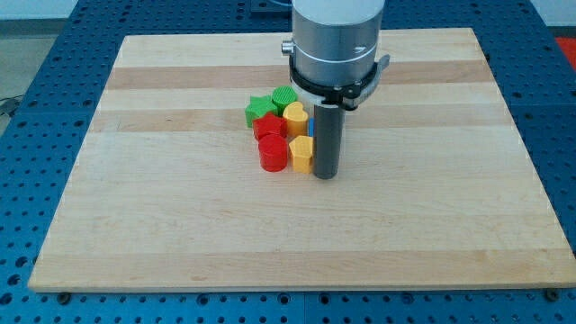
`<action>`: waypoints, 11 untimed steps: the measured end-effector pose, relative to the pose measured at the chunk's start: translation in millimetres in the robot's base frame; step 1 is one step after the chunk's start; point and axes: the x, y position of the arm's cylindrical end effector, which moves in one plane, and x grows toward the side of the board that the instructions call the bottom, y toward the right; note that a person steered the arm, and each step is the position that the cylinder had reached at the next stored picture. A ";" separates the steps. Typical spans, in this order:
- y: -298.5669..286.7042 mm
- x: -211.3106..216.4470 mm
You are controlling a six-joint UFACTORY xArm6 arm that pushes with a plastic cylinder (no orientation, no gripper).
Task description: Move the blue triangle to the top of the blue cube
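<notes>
**Operator:** Report claw state and position

**Arm:** No claw is fitted, so there is no wide or narrow state to give. The arm ends in a rod. My tip rests on the tabletop, touching or just beside the yellow block on its view-left.

**Operator:** Locate the task blocks

**Arm:** One blue block shows only as a thin sliver just above my tip in the view, wedged between the rod and the upper yellow block. Its shape cannot be made out, so triangle or cube is undetermined. The second blue block is hidden, probably behind the rod.

**Operator:** Other blocks?

**Arm:** All to the view-left of my tip, packed close: red cylinder, red block, green star, green block.

**Operator:** Step in hand?

**Arm:** Judged early: contact phase, with the blue pieces not yet sorted out of the cluster.

**Operator:** Next move requirement?

**Arm:** Clear the rod from the blue pieces to identify the triangle. Then push it round to the view-top side of the cube without dragging the yellow blocks along
</notes>
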 end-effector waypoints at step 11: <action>17.6 -97.6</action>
